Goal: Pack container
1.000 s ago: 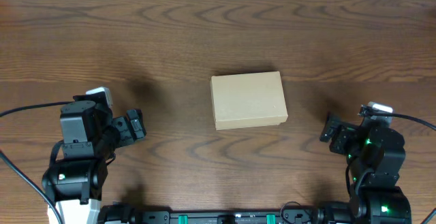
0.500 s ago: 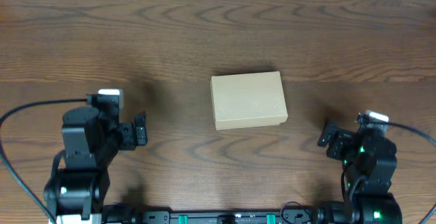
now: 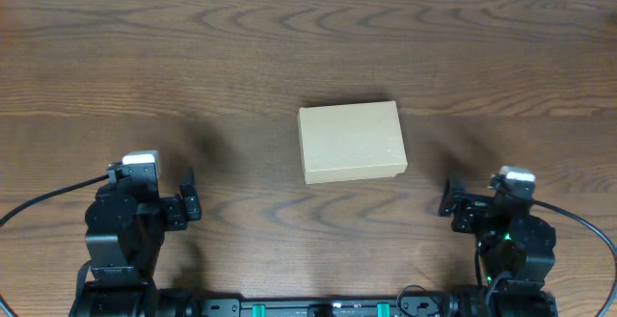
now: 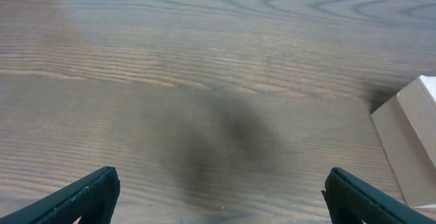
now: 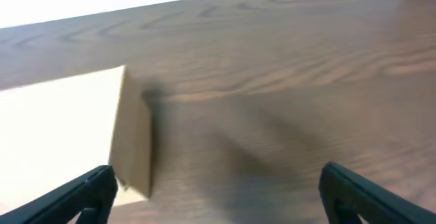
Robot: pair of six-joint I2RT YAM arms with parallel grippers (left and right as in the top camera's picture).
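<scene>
The container (image 3: 351,142) sits closed at the middle of the surface (image 3: 289,47), its lid lying flat, so it is within equal reach of either arm. Nothing else lies on the surface (no loose items to pack show in any view), so I judge the packing is either finished or not begun; I cannot tell which.

The left hand (image 3: 191,198) rests near and to the left, well apart from the container. Its fingers (image 4: 88,193) are spread wide and grip nothing.

The right hand (image 3: 450,204) mirrors it on the near right, also spread wide and empty. Each hand faces forward, which seems a neutral parked pose that keeps the lid unobstructed.
</scene>
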